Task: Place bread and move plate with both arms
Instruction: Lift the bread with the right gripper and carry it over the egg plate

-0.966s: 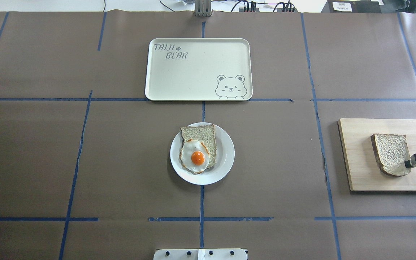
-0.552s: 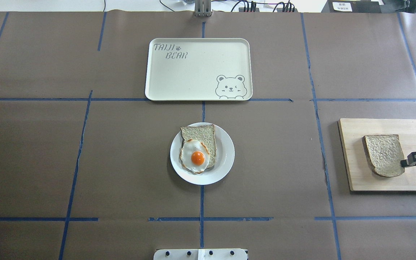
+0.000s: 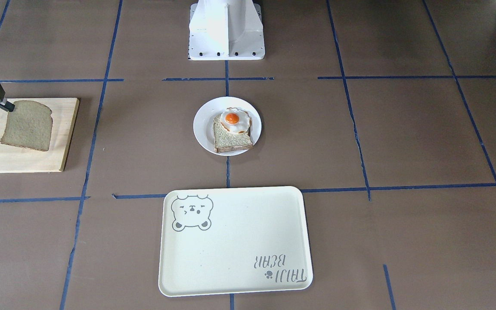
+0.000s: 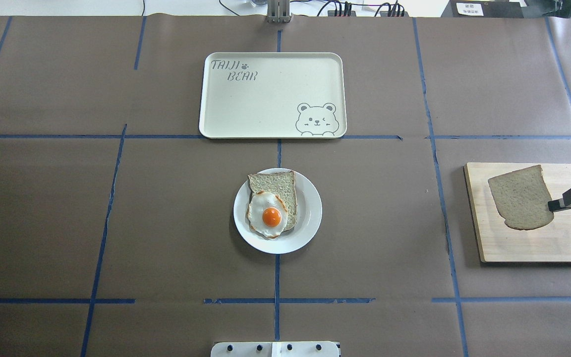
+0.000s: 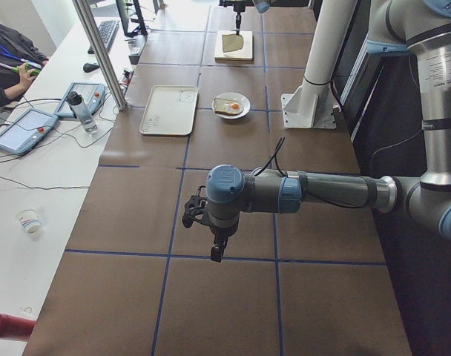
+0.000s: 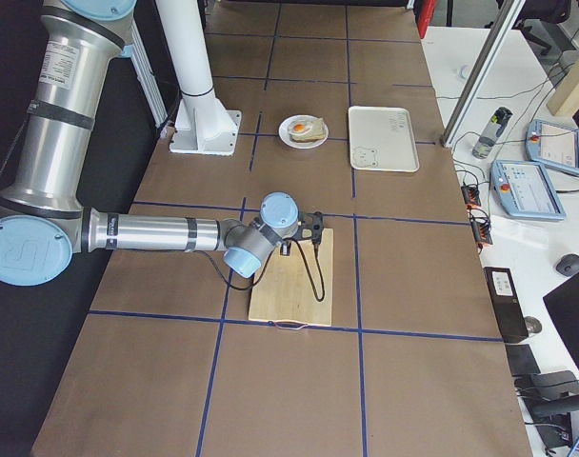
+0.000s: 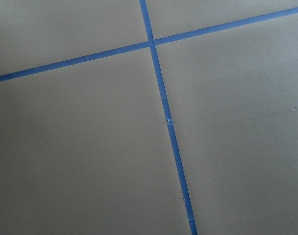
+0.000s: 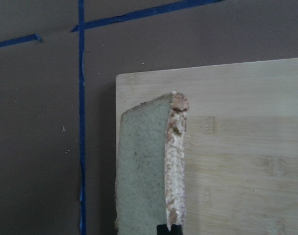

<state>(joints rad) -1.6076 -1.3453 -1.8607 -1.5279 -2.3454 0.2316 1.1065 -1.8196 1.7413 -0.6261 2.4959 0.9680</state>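
The plain bread slice (image 4: 521, 197) is held by one edge in my right gripper (image 4: 554, 204), lifted and tilted over the wooden board (image 4: 538, 248). It also shows in the front view (image 3: 27, 125) with the gripper (image 3: 9, 106) at its corner, and edge-on in the right wrist view (image 8: 154, 166). The white plate (image 4: 310, 208) sits at the table's centre with an egg-topped slice (image 4: 271, 206) on it. My left gripper (image 5: 216, 252) hangs over bare table far from the plate; I cannot tell whether it is open or shut.
A cream bear tray (image 4: 270, 94) lies beyond the plate, also seen in the front view (image 3: 235, 241). The white pedestal base (image 3: 226, 30) stands on the robot's side of the plate. Blue tape lines cross the brown table cover.
The bread has been raised off the board by my right gripper and tipped, shifting toward the board's far edge. Plate and tray have not moved.
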